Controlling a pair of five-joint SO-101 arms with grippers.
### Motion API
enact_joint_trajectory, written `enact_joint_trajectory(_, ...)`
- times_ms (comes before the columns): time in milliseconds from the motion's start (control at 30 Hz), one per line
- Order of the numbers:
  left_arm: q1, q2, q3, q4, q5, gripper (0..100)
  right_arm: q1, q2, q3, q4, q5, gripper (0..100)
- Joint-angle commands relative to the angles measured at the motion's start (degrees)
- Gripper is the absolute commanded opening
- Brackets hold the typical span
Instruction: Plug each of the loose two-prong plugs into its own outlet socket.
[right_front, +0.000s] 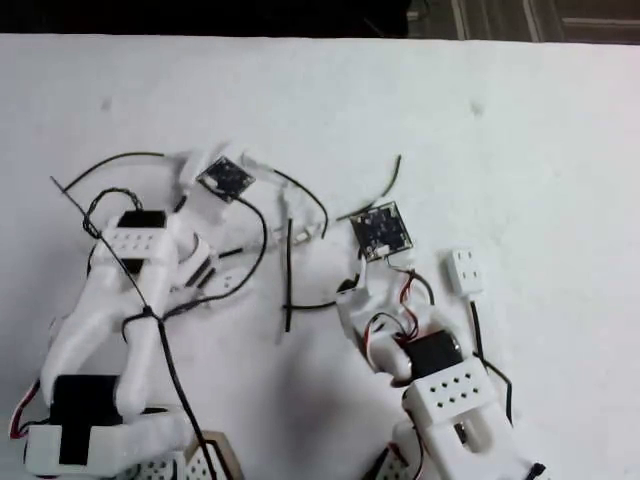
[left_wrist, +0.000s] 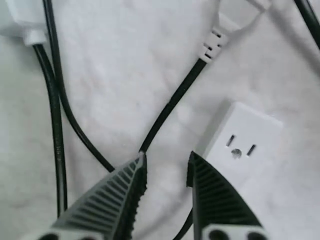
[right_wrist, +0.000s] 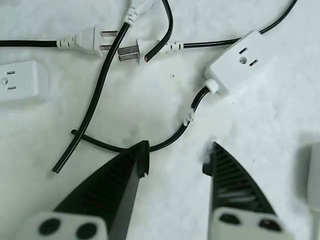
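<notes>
The white worktop (right_front: 320, 90) carries two white printed arms, whose bases are cut off at the near edge of the high view. The left arm (right_front: 100, 300) bends forward with its wrist low over tangled black cables (right_front: 289, 270). The right arm (right_front: 450, 390) is bent the same way, near a white rectangular outlet socket (right_front: 465, 270) that lies flat and face up.

The left claw (left_wrist: 167, 167), grey and ribbed, hangs with its fingers a narrow gap apart and grips nothing. A black cord (left_wrist: 172, 100) runs beneath the gap; whether it touches the fingers cannot be told. Just beside one finger lies a white outlet block (left_wrist: 242, 140), slots up and partly hidden by that finger.

The right claw (right_wrist: 175, 152), black, stands wide apart and empty above a curved cord. Beyond it lie a white corded socket (right_wrist: 240, 62), a second white socket (right_wrist: 20, 80) and two white two-prong plugs. The first plug (right_wrist: 82, 40) is in full sight. The second plug (right_wrist: 129, 53) has a cut cable end across its body, so only its prongs are clear. The two sets of prongs face each other, near but apart, and both plugs lie loose on the worktop. A white shape (right_wrist: 315, 175) is cut off at the edge and cannot be identified.
</notes>
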Motion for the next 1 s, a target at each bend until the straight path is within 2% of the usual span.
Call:
enact_joint_trajectory(0,2.68,0.22,-1.32,2.02,0.70,15,0.48,0.13,-0.35,-0.84,-0.09,18.0)
enact_joint_trajectory(233,9.80,-6.29,1.32,8.26,3.25,7,0.57,0.04,-0.35,-0.84,-0.09,18.0)
enact_joint_trajectory(600,21.32,-39.16,21.36,9.76,9.67,19,2.68,-0.31,-0.35,-0.92,1.67,18.0)
enact_joint_trajectory(667,21.14,-44.35,23.03,10.55,9.67,20,2.68,-0.31,-0.35,-0.92,1.67,18.0)
enact_joint_trajectory(767,17.10,-49.80,22.95,11.25,9.41,21,2.68,-0.31,-0.35,-0.92,1.67,18.0)
enact_joint_trajectory(967,14.20,-46.90,23.30,10.11,6.15,26,2.68,-0.31,-0.35,-0.92,1.76,18.0)
